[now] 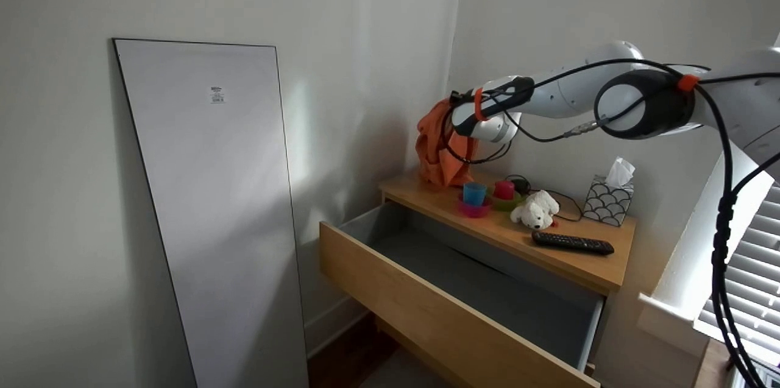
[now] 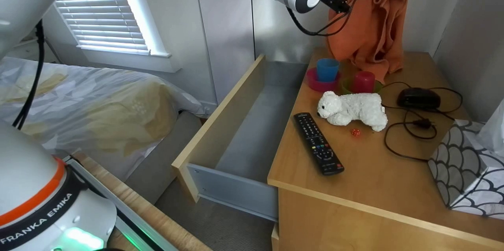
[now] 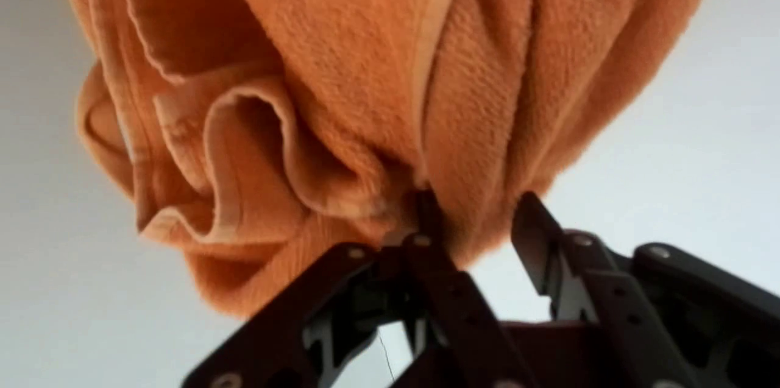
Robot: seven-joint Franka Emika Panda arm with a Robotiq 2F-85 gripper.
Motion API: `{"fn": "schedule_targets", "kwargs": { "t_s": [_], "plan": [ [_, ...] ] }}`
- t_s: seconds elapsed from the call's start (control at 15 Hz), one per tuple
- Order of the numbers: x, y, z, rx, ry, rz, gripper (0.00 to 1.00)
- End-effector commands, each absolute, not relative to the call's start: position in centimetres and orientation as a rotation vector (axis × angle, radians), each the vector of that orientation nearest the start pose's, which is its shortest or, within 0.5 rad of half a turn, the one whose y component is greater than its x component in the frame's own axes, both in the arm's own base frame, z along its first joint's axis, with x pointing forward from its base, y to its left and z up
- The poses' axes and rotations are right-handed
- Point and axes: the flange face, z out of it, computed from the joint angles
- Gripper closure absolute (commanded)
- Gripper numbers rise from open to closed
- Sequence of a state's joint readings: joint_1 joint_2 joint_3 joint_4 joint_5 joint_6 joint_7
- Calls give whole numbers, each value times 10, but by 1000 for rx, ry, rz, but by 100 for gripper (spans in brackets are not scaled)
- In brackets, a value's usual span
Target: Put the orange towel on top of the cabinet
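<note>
The crumpled orange terry towel [image 2: 376, 30] is occupying the far end of the light-wood cabinet [image 2: 378, 172]; its lower edge is apparently resting on the top, while its bulk is standing up beside the black two-fingered gripper [image 3: 478, 208]. The gripper's jaws are standing apart; in the wrist view, folds are gathering at one jaw, and whether cloth is snagging there or merely leaning cannot be determined. That contact is probably what is propping the upper part against slumping. The far end is presumably serving as landing area because the nearer surface is carrying other articles. The towel's long axis is running close to vertical, one pointed lower corner aiming downward and toward the near side in an exterior view. Just nearer, a blue plastic cup [image 2: 327, 70] is sitting inside a pink plastic bowl [image 2: 315, 84], and a red cup [image 2: 364, 82] inside a green bowl [image 1: 507, 204]; cloth falling carelessly could be covering both pairs. Nearer still, a white plush bear [image 2: 354, 110] and a long black remote control [image 2: 319, 143] are lying toward the left edge.
</note>
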State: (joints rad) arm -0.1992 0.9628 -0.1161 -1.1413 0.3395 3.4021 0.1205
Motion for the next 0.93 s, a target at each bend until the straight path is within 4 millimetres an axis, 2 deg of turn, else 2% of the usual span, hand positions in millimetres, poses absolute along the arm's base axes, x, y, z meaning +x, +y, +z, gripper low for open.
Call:
{"fn": "schedule_targets", "kwargs": {
  "t_s": [0.0, 0.27, 0.53, 0.73, 0.87],
  "plan": [
    [774, -248, 384, -2422, 928, -1809, 31],
    [774, -241, 395, -2551, 936, -1579, 2],
    [764, -216, 394, -2694, 909, -1252, 0],
    [743, -198, 391, -2791, 906, -1043, 0],
    [729, -182, 385, -2867, 841, -906, 0]
  ]
}}
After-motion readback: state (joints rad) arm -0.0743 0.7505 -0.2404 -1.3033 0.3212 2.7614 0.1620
